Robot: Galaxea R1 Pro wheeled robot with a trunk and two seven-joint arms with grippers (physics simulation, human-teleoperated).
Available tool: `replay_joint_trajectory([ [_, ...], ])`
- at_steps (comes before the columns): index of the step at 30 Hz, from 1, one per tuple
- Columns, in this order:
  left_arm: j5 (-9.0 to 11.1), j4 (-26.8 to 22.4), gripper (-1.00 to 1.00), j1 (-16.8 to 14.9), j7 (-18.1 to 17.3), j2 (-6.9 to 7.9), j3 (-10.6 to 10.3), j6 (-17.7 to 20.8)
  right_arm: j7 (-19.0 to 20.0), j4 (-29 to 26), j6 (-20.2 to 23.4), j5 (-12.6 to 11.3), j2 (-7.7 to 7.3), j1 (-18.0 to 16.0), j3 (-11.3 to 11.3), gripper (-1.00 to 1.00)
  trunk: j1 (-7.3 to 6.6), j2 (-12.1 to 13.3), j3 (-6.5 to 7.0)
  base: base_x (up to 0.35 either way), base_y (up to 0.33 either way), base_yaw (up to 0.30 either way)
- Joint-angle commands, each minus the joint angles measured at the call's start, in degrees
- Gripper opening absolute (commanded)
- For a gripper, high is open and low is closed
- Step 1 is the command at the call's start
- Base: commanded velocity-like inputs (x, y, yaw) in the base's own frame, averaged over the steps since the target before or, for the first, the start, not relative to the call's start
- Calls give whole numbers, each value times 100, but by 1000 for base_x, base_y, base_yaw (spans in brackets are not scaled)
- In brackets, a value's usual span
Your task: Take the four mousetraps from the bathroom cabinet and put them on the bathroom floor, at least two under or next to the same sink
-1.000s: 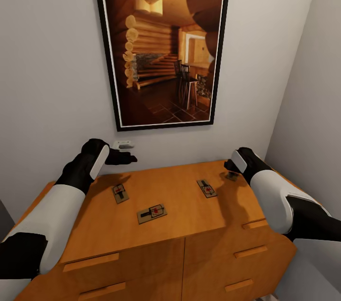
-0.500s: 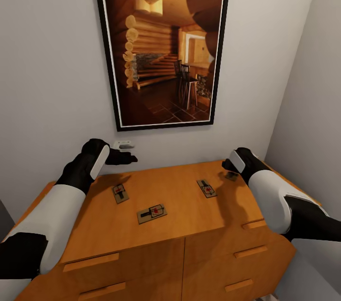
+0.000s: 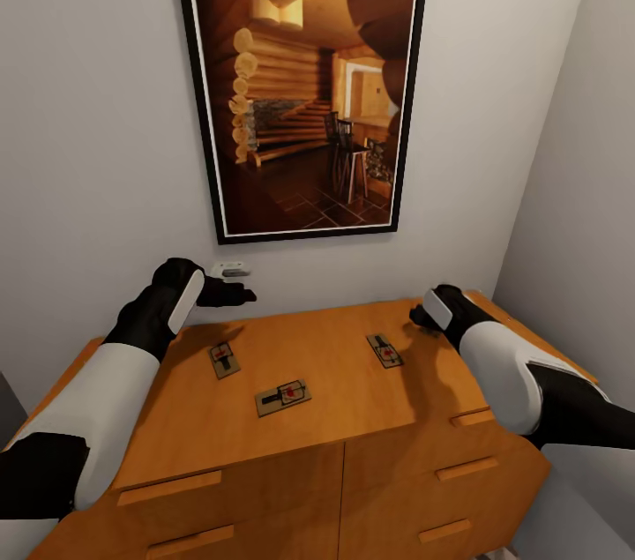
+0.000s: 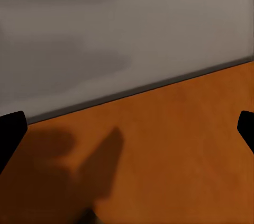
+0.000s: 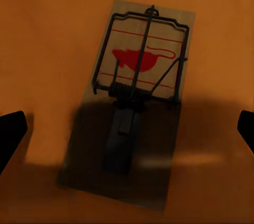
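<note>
Hovering above the cabinet (image 3: 353, 392), the right claw (image 3: 422, 316) hangs over the top's far right corner with its fingertips (image 5: 11, 134) spread wide at the edges of the right wrist view and holding nothing. Directly below it lies one mousetrap (image 5: 138, 97), flat on the orange wood, its red mouse print and dark spring bar facing up. The right arm reaches forward from the lower right, elbow bent, wrist turned down. The left claw (image 3: 236, 295) points at the wall near the top's far left edge, its fingertips (image 4: 11, 131) likewise wide apart and empty; the left arm stretches diagonally from the lower left. Three more mousetraps rest on the top: left (image 3: 224, 359), centre front (image 3: 283, 397), right of centre (image 3: 384, 350).
</note>
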Motion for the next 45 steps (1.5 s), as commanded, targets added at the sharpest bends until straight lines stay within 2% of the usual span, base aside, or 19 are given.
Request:
replay_joint_trajectory([
  [1, -10, -4, 100, -5, -22, 6, -15, 13, -24, 34, -19, -58, -11, -3, 3, 100, 0, -4, -7, 0, 0, 0],
  [11, -10, -4, 100, -5, -22, 6, -17, 12, 142, 69, -35, -63, -48, -3, -118, 100, 0, -4, -7, 0, 0, 0],
  [35, -14, -4, 100, -5, -22, 6, -15, 10, 168, 89, -37, -68, -35, -3, -140, 100, 0, -4, -7, 0, 0, 0],
  [39, -15, -4, 100, -5, -22, 6, -17, 10, 168, 90, -36, -157, -47, -3, -164, 100, 0, -4, -7, 0, 0, 0],
  [40, -16, -4, 100, -5, -22, 6, -19, 10, 168, 90, -36, -188, -50, -3, -167, -100, 0, -4, -7, 0, 0, 0],
  [45, -15, -4, 100, -5, -22, 6, -16, 10, 170, 202, -39, -334, -75, -3, -181, -100, 0, -4, -7, 0, 0, 0],
])
